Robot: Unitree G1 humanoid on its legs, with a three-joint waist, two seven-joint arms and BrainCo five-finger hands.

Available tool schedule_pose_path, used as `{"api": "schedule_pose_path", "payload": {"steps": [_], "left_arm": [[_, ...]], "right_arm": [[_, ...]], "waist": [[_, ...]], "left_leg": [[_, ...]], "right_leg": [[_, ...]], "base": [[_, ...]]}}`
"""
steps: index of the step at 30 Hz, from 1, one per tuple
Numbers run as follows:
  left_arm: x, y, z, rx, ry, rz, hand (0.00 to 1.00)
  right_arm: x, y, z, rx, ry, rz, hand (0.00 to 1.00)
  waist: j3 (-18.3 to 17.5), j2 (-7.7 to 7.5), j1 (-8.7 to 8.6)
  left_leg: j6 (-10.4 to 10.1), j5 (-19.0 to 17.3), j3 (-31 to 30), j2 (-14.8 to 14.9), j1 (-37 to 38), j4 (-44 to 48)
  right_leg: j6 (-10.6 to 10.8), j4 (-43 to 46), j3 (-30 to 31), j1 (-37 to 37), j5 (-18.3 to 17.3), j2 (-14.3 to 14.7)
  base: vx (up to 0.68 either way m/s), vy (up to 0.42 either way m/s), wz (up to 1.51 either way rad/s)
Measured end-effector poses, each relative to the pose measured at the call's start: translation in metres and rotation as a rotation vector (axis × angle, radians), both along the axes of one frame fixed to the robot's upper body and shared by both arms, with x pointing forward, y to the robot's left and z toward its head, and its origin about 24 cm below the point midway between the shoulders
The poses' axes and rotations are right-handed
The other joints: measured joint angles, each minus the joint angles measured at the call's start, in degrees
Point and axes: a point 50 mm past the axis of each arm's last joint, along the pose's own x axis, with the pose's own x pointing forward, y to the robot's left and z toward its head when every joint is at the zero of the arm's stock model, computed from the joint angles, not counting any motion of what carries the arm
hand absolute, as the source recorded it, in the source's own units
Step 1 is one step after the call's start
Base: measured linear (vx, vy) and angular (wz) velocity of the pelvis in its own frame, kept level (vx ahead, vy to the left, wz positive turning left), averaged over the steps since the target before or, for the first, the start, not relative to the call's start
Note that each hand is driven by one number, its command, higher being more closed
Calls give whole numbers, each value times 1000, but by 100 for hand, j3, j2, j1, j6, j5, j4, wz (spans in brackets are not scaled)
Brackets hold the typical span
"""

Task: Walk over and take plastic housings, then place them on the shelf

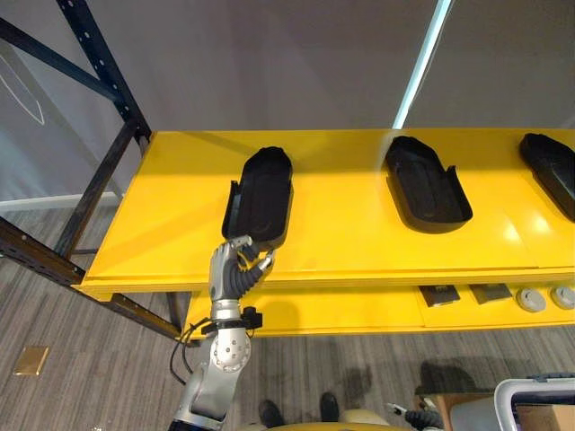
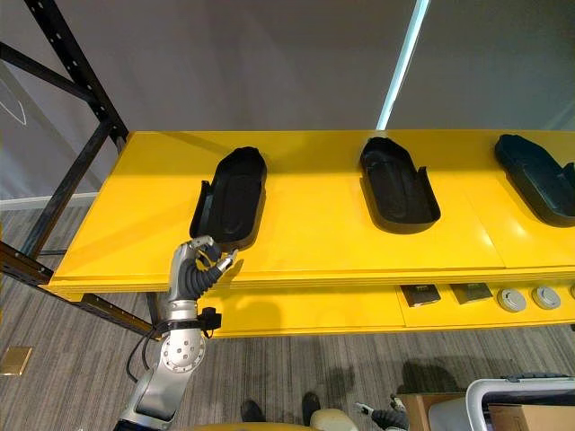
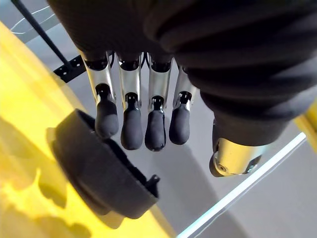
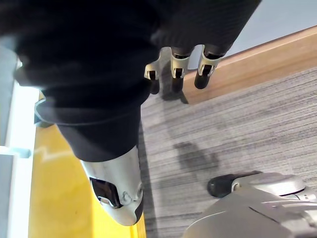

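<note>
Plastic housing [image 1: 260, 193] lay on the shelf [image 1: 359, 251], left hand [image 1: 234, 269] open at its near end, gripping nothing. A careless pull-back could drag it off.

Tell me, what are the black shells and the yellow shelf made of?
The black shells look like matte moulded plastic: thin curved walls, dull sheen. The yellow shelf looks like glossy painted board or metal; it mirrors the light, but which is unclear.

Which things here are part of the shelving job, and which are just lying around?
Job: left housing, middle housing, right housing, yellow shelf, left hand, right hand.
Lying about: square parts, grey discs, brass floor plate.
</note>
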Motion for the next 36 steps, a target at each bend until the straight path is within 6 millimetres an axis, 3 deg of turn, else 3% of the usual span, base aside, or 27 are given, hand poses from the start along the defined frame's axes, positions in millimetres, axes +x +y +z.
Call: {"api": "schedule_pose_path", "payload": {"steps": [8,15,21,36], "left_arm": [[-2,9,-30,81,138,1,100],[-1,11,-32,175,137,3,100],[6,12,-38,222,172,12,100],[19,7,-31,259,175,-25,100]], "right_arm": [[-1,4,-1,8,11,10,0],[-1,4,-1,4,14,27,0],[0,0,0,-9,12,31,0],[2,1,-1,-7,18,52,0]], "waist": [[-69,-112,-7],[-94,-124,-14],[-159,-5,-28],[-166,-43,-34]], "left_leg": [[55,-7,6,-63,-21,2],[53,-8,51,-47,15,3],[51,-5,106,-37,10,1],[28,-26,139,-83,-164,1]], "right_leg": [[-7,-94,-5,18,11,-62],[-28,-192,-8,104,27,-45],[-49,-196,46,71,68,-33],[46,-178,134,-149,129,-75]], "base": [[20,-2,0],[31,-39,0],[-47,-36,-5],[-30,-8,-2]]}}
